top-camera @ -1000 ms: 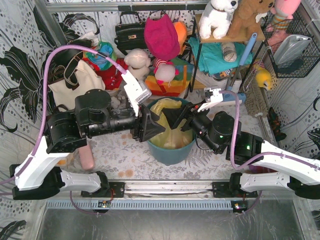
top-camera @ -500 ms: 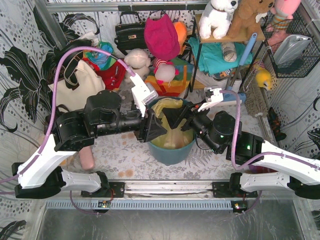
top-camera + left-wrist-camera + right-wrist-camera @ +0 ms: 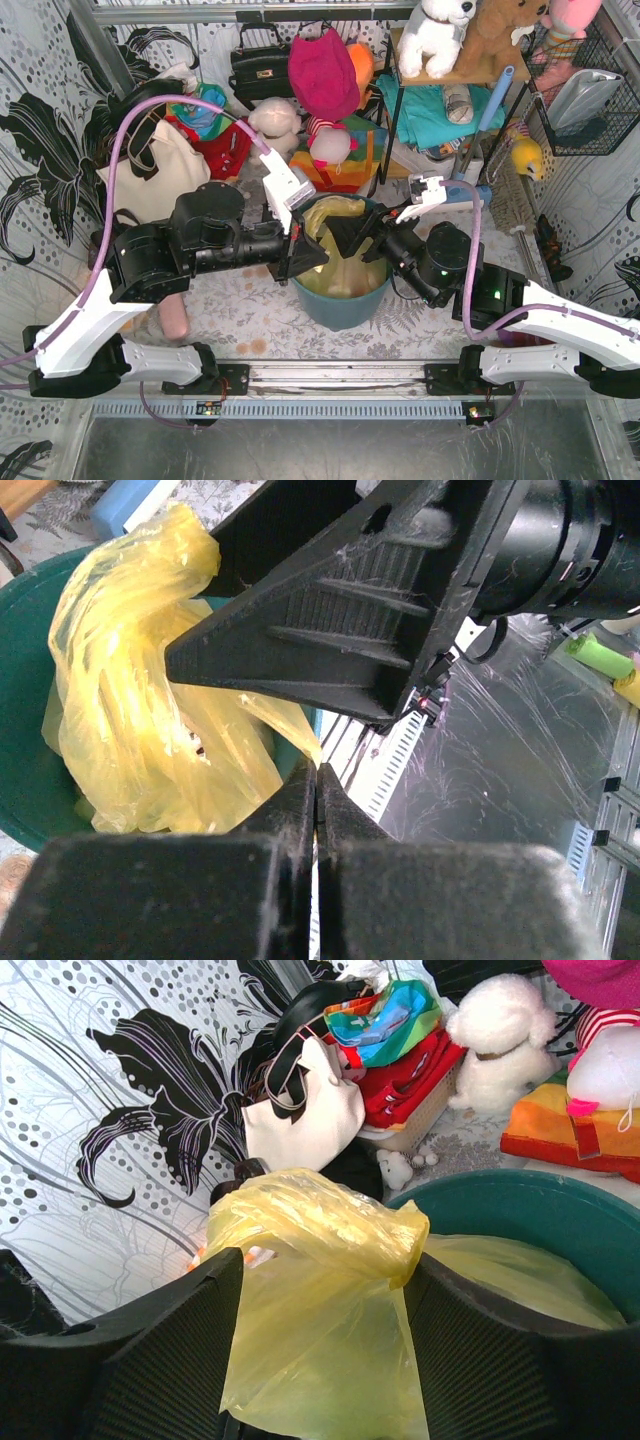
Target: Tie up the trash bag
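At the centre of the table [image 3: 240, 305], seen from above: the trash bag [image 3: 345, 268], thin yellow film, sits inside the teal bucket [image 3: 340, 308], its mouth bunched and raised above the rim on the far-left side. From my right wrist camera, 1 fold of that film drapes between the 2 fingers of the right gripper [image 3: 325, 1290], which stand wide apart on either side of it without clamping. On my other wrist camera, the left gripper [image 3: 315, 792] has both fingers pressed flat together at the bucket's rim. A corner of yellow film runs down to their tips; I cannot tell whether any of it is caught. Behind the bucket, a cream tote bag [image 3: 150, 175] and soft toys [image 3: 275, 120] sit before the patterned wall [image 3: 40, 130]
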Controlling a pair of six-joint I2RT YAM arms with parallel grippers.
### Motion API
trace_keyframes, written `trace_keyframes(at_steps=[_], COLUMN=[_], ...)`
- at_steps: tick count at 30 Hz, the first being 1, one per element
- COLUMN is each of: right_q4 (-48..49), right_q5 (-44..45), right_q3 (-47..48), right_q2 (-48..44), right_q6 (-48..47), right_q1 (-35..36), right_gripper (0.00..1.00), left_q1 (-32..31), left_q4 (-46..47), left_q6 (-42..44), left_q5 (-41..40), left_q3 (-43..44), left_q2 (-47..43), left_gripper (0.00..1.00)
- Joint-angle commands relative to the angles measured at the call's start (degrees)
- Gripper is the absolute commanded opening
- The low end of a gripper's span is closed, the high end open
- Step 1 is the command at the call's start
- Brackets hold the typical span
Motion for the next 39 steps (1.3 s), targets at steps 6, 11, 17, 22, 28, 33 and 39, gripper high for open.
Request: trace_keyframes(at_steps=[6, 11, 17, 22, 28, 33, 39], right_q4=[2.02, 0.06, 3.31, 5.71, 5.07, 4.08, 2.72], right_q5=[2.89, -5.84, -16.02, -19.14, -19.87, -19.67, -18.18], right_q3=[1.84, 2.13, -1.01, -3.41, -5.03, -5.6, -5.52], right_q2=[-1.62, -1.71, -2.09, -3.95, -5.89, -6.71, -6.96], right_q6=[-1.15, 4.14, 8.51, 10.59, 12.67, 13.6, 13.29], right_q1=[-0.05, -6.76, -12.78, -13.45, -13.44, -13.45, -13.48], right_gripper=[0.7, 0.75, 0.7, 0.64, 0.54, 0.5, 0.43], left_q1=[-0.45, -0.45, -0.45, -0.45, -0.45, -0.45, -0.45], left_q4=[1.37, 1.75, 1.72, 1.85, 2.15, 2.15, 2.5], left_q6=[0.0, 0.09, 0.18, 0.09, 0.18, 0.35, 0.35], left_q5=[-1.07, -0.97, -1.04, -1.28, -1.59, -1.59, -1.5], left_q3=[-1.15, -1.11, -1.11, -1.49, -1.92, -2.07, -2.38], left_q2=[-0.97, -1.0, -1.19, -1.46, -1.79, -1.87, -1.99], left_gripper=[0.0, 0.0, 0.0, 0.0, 0.0, 0.0, 0.0])
